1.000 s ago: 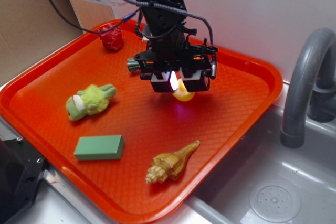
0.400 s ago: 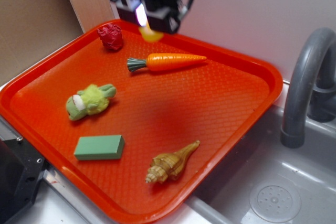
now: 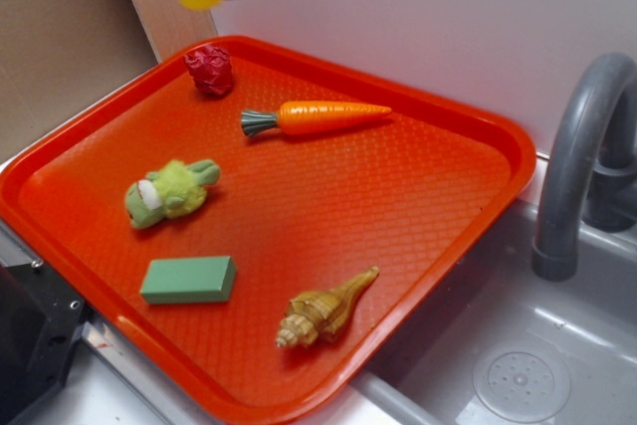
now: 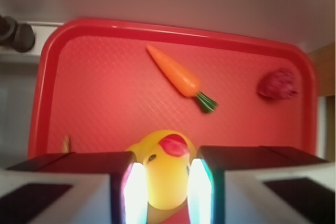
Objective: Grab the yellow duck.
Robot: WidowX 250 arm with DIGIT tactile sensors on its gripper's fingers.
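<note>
The tray (image 3: 468, 136) sits left of the sink (image 3: 518, 365), and the tap (image 3: 577, 166) stands at the tray's right side. On the tray, the ball (image 3: 210, 70) lies at the back left with the carrot (image 3: 317, 114) to its right. The plush toy (image 3: 167, 192) lies in front of them on the left, the block (image 3: 188, 280) in front of the toy, and the shell (image 3: 323, 310) to the block's right.

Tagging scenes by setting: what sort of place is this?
Probably a toy kitchen sink setup: a grey faucet over a sink basin, with an orange tray of toys beside it.
</note>
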